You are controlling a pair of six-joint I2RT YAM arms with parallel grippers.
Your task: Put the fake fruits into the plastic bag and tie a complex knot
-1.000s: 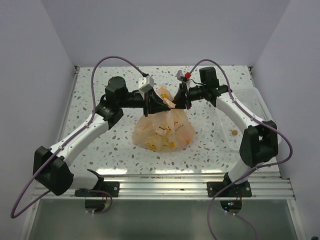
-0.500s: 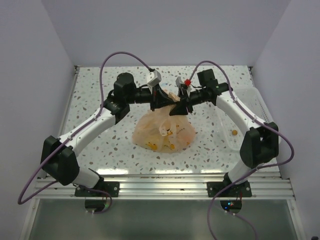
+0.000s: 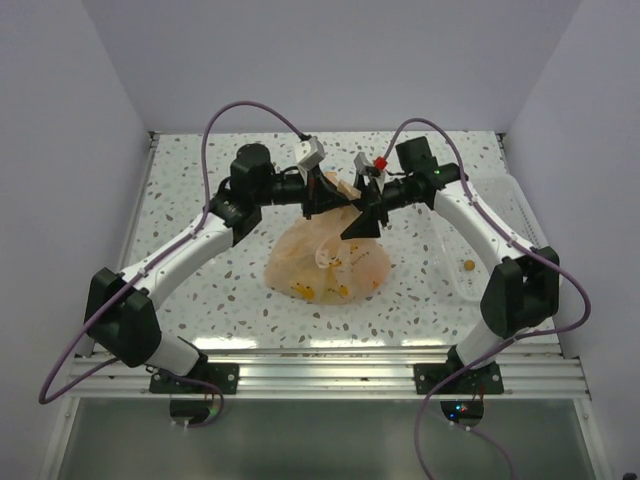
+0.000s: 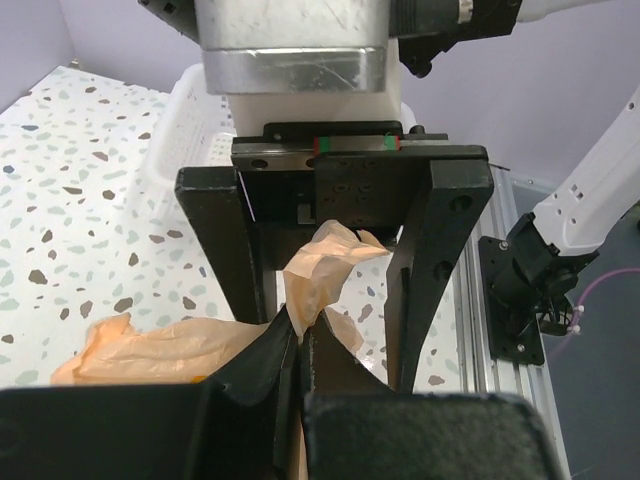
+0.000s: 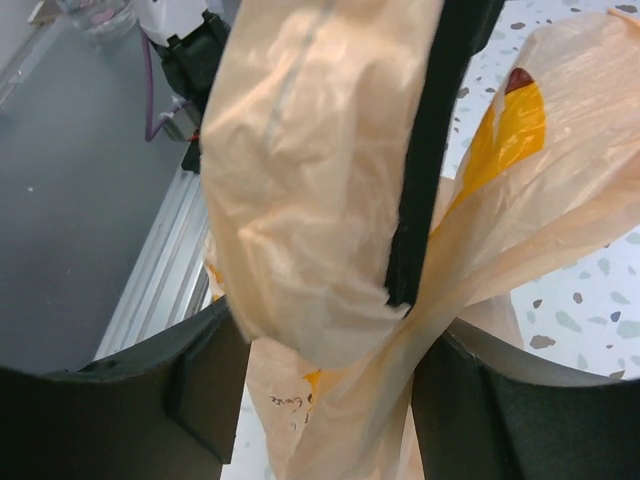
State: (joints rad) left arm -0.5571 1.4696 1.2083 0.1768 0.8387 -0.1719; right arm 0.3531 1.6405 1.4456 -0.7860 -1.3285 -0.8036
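Right gripper [image 3: 362, 221]: jaws now apart, plastic bag [image 3: 325, 262] released | left gripper [image 4: 300, 352]: still pinched onto it

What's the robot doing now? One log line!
left pincer: shut on plastic bag | right pincer: open | fake fruits: inside bag

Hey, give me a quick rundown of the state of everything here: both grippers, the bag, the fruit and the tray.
Left gripper: shut on a strip of the plastic bag.
Right gripper: open, bag plastic passing between its fingers.
Plastic bag: resting on the table, top gathered upward.
Fake fruits: inside the bag, seen through it.
White tray: holds one small orange piece.
Knot: cannot tell whether it is tied.
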